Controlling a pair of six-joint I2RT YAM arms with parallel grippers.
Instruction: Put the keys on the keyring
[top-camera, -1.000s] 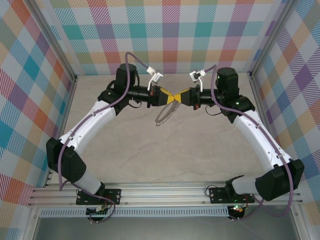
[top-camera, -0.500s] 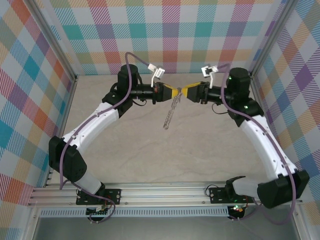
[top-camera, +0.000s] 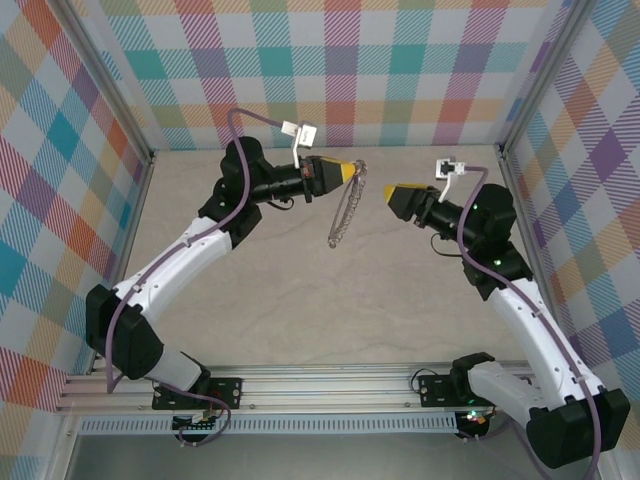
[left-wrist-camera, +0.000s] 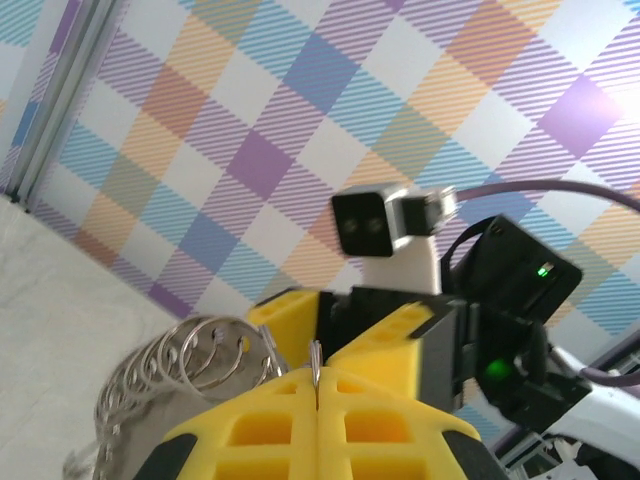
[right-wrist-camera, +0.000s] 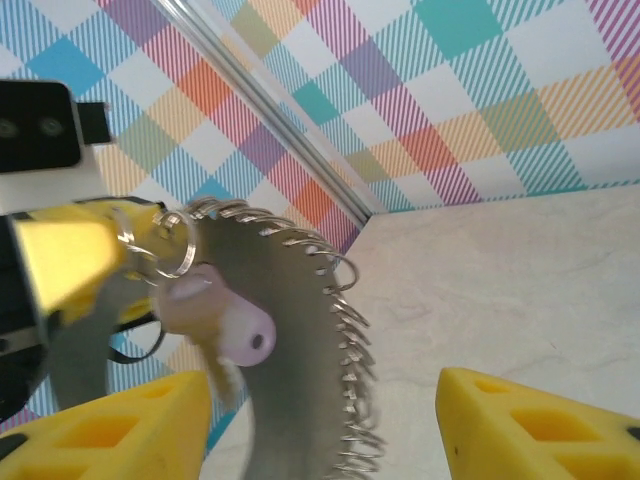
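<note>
left jaws: closed, gripping the keyring (top-camera: 343, 215). I see the yellow fingers (left-wrist-camera: 250, 430) pressed flat together, with a thin bit of wire pinched in the seam at the tip.
right jaws: open, nothing between them. Its two yellow fingers (right-wrist-camera: 540, 420) stand well apart and point at the left jaws across a gap.
keyring: hangs down from the tip of the left jaws, nearly edge-on to the top camera. Small chain-like loops run along its outer edge. From the right wrist it sits ahead of the open right jaws, apart from both fingers.
key (right-wrist-camera: 225, 325): lilac head, dangling from a small loop at the top of the hoop, just below and beside the left jaws. The blade is blurred and I can't make it out.
clearance: right jaws touch neither hoop nor key.
hoop bottom: I can't tell whether it touches the desk (top-camera: 300, 300).
arms: both reach toward the far end of the desk, jaws facing each other near the plaid back wall (top-camera: 340, 70).
</note>
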